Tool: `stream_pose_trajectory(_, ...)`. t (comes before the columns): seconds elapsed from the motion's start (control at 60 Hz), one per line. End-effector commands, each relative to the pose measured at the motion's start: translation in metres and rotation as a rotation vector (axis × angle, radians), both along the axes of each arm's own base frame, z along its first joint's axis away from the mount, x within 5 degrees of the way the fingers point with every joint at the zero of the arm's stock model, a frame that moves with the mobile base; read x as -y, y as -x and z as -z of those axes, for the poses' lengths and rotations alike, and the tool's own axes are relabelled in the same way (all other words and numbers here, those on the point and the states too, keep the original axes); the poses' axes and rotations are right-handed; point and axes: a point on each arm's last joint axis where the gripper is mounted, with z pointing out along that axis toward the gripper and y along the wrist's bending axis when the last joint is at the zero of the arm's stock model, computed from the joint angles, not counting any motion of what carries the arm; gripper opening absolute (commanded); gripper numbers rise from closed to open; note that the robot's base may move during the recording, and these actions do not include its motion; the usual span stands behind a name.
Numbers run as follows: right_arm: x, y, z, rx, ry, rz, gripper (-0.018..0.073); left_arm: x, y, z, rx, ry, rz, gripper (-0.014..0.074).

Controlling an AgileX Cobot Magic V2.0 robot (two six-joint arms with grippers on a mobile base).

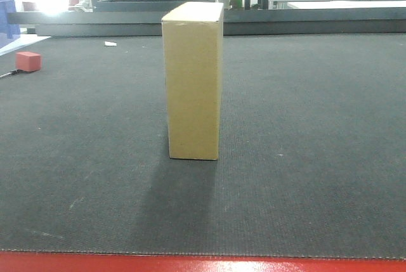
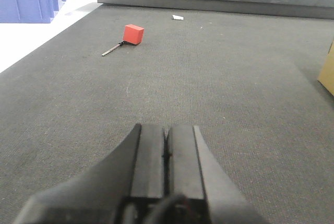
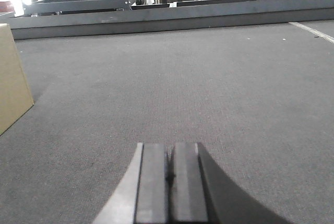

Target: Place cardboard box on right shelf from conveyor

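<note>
At the far left, near 10 o'clock in the front view, a small red block [image 1: 28,61] with a thin dark rod [image 2: 112,50] beside it lies on the wide dark grey textured conveyor belt [image 1: 317,158], well apart from anything the task needs. The left arm's black pincer [image 2: 166,135] hangs low over the belt with its two pads pressed together and nothing between them. From it the plain tan-brown elongated cardboard box [image 1: 192,82] lies toward 2 o'clock, with only a sliver of its lower corner showing at the right edge of the left wrist view. In the front view the box stands upright on its small end at 12 o'clock, mid-belt, so its long axis runs vertically and a narrow face looks back at the robot. Its shadow falls toward the glossy red frame [image 1: 203,264] at 6 o'clock. The right arm's black pincer [image 3: 170,151] is likewise closed tight and empty, low over the surface. It sees the box toward 10 o'clock, with a larger part of a side face in its view. The box thus sits between the two arms, apart from both; I judge the right a little nearer, though not by much. Either pincer must open before it can close across the narrow width, and a tall box on so small a foot will probably tip if nudged high. The shiny stainless-steel right shelf cannot be made out in any view.
</note>
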Motion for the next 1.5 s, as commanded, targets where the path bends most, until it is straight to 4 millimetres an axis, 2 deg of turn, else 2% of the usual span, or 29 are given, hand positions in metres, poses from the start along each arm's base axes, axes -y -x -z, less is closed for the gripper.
stream_pose_trajectory(0.0,0.000,0.002,-0.011,0.111,0.009,0.003,0.0057,0.000,0.001,-0.006,0.090,0.010,0.001,-0.0116)
stream_pose_trajectory(0.9,0.000,0.003,-0.015,0.150,0.015,0.004,0.0057,0.000,0.001,-0.006,0.090,0.010,0.001,-0.0116)
stream_pose_trajectory(1.0,0.000,0.006,-0.033,0.189,0.016,0.004,0.0057,0.000,0.001,-0.006,0.090,0.010,0.001,-0.0116)
stream_pose_trajectory(1.133,0.000,0.012,-0.078,0.250,0.017,0.003,0.0057,0.000,0.001,-0.006,0.090,0.010,0.001,-0.0116)
stream_pose_trajectory(1.233,0.000,0.005,-0.109,0.249,0.017,-0.001,0.0092,0.000,0.001,-0.006,0.090,0.010,0.001,-0.0116)
stream_pose_trajectory(1.333,-0.002,-0.009,-0.135,0.227,0.006,-0.031,0.0239,0.000,0.001,-0.006,0.090,0.010,0.001,-0.0116)
stream_pose_trajectory(1.483,-0.012,-0.044,-0.166,0.154,-0.005,-0.140,0.0544,0.000,0.001,-0.006,0.090,0.010,0.001,-0.0116)
